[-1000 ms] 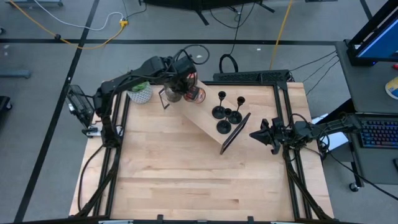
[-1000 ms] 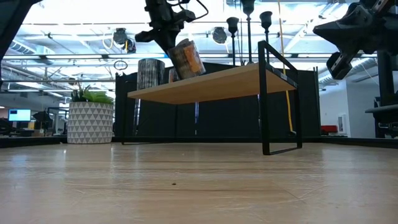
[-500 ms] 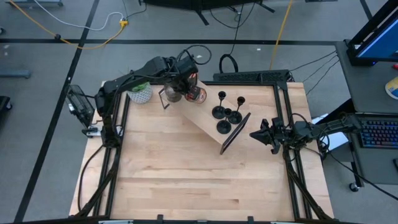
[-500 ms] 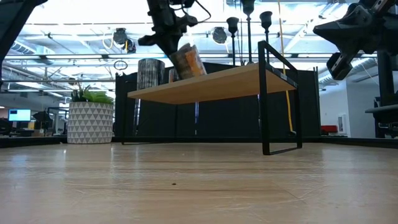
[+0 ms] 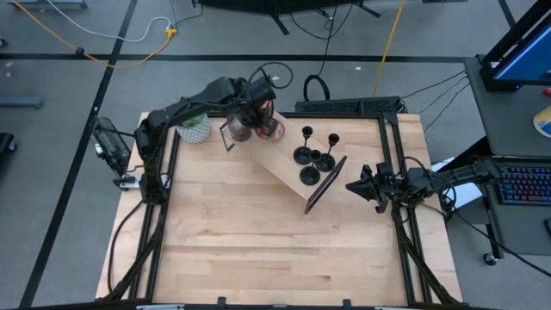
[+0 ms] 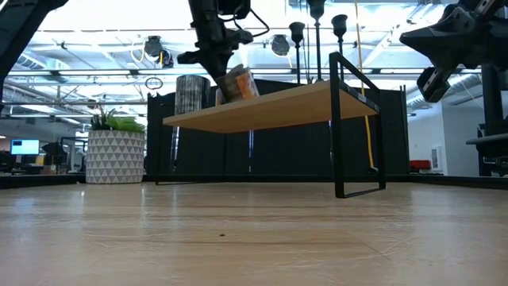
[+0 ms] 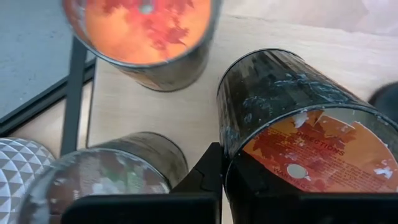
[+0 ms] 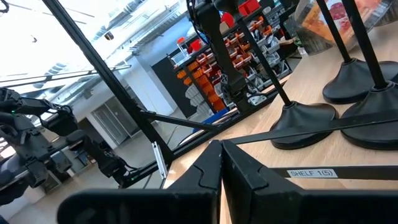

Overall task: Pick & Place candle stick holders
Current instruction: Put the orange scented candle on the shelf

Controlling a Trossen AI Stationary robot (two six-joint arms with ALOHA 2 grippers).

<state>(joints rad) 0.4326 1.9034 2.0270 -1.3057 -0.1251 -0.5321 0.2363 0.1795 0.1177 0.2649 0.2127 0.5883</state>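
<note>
candle stick holders [image 5: 314, 155] on shelf [image 5: 284, 159] | left gripper [image 7: 222, 163] pinches jar [image 7: 298, 124] rim | right gripper [image 8: 221, 152] closed empty

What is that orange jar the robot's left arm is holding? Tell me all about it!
It is a glass candle jar with an orange label showing red leaves. It leans tilted on the wooden shelf, among other jars at that end. In the left wrist view its round bottom carries an orange sticker with printed directions. The left gripper, fingers shut, holds it by the rim. Whether it has a lid cannot be seen.
</note>
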